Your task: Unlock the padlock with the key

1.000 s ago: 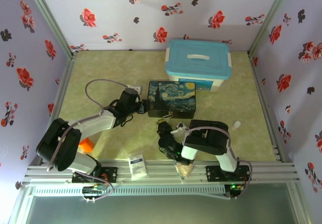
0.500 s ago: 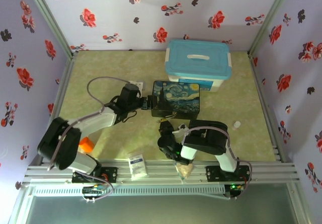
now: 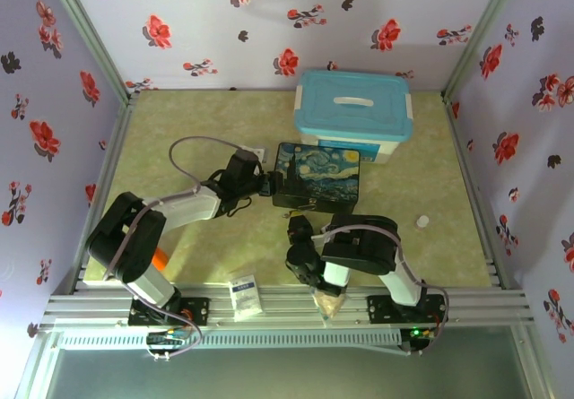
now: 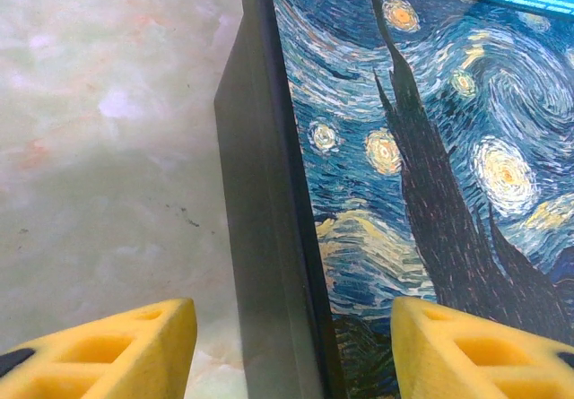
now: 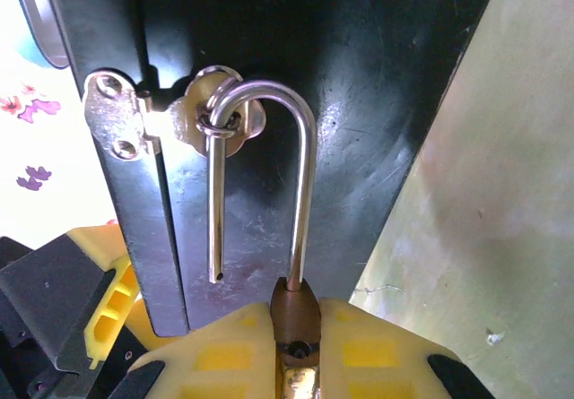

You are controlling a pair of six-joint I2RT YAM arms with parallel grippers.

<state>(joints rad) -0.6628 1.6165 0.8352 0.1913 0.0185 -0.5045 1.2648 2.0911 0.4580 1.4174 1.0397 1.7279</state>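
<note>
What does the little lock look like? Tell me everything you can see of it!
The padlock has a small brown-gold metal body and a thin shiny silver hoop shaped like an upside-down U. The hoop hangs through the ring of a silver latch on the dark box. One leg goes into the body; the shorter leg ends free in the air, so the lock looks open. The right gripper is shut on the body with its yellow fingers, hiding most of it.
</note>
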